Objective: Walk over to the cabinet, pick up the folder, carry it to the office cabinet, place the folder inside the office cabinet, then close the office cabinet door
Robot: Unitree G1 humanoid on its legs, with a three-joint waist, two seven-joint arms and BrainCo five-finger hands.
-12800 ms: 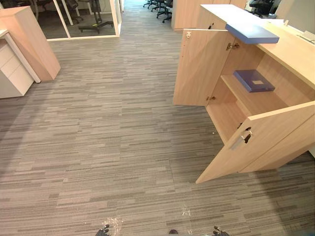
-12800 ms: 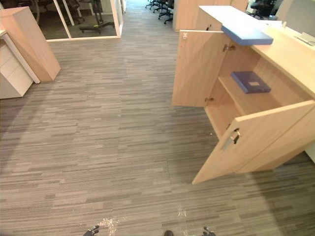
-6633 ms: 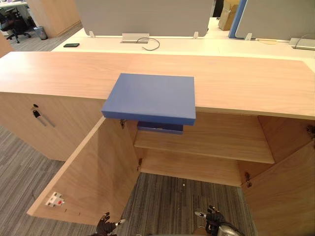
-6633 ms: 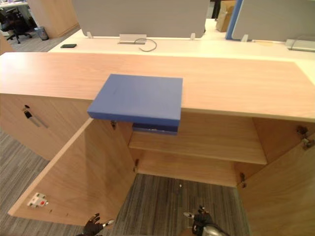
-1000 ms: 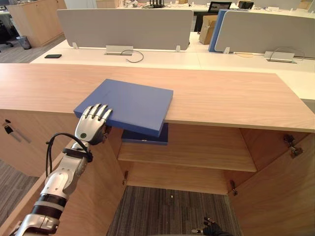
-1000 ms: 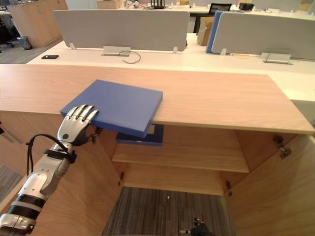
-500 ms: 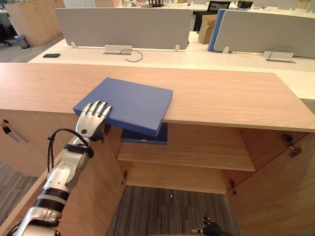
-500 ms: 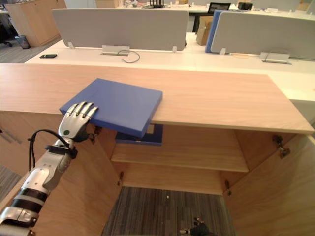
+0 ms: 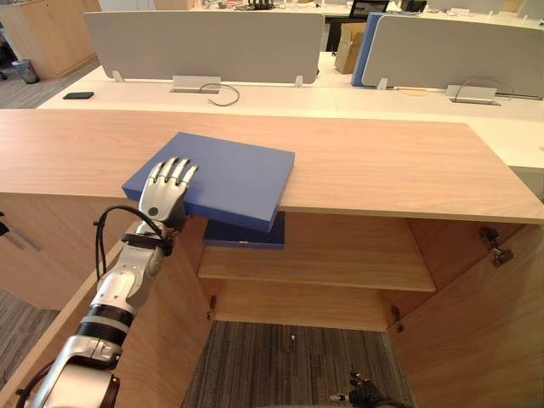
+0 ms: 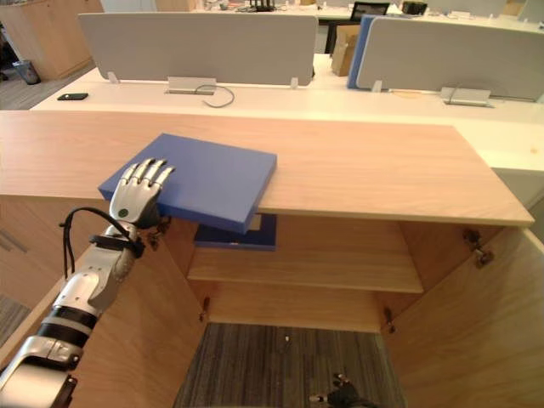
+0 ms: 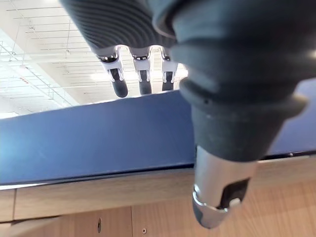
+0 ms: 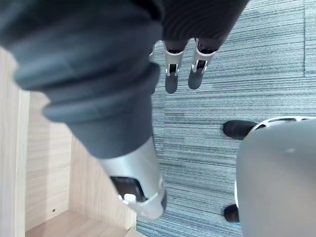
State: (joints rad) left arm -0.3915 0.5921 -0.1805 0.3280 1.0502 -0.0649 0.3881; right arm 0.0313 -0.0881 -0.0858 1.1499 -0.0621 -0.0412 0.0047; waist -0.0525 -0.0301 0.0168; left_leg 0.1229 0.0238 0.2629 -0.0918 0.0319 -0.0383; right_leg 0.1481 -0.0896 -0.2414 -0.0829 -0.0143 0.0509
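A flat blue folder (image 9: 225,174) lies on the wooden cabinet top (image 9: 391,166), its near edge hanging over the front above the open cabinet. My left hand (image 9: 163,197) is at the folder's near left corner, open, its straight fingers (image 11: 143,81) resting over the top and its thumb (image 11: 219,197) under the edge. In the left wrist view the folder (image 11: 98,138) is a blue band between fingers and thumb. My right hand (image 10: 340,395) hangs low by the carpet, its fingers (image 12: 173,81) relaxed and holding nothing.
Both cabinet doors stand open, the left door (image 9: 166,323) under my left arm and the right door (image 9: 476,331) opposite. A second blue folder (image 9: 246,235) lies on the inner shelf (image 9: 340,263). Behind the cabinet is a white desk with grey dividers (image 9: 204,38) and a black phone (image 9: 77,95).
My left hand has slid a little further up onto the folder's corner. The folder has stayed where it was, and my right hand still hangs low.
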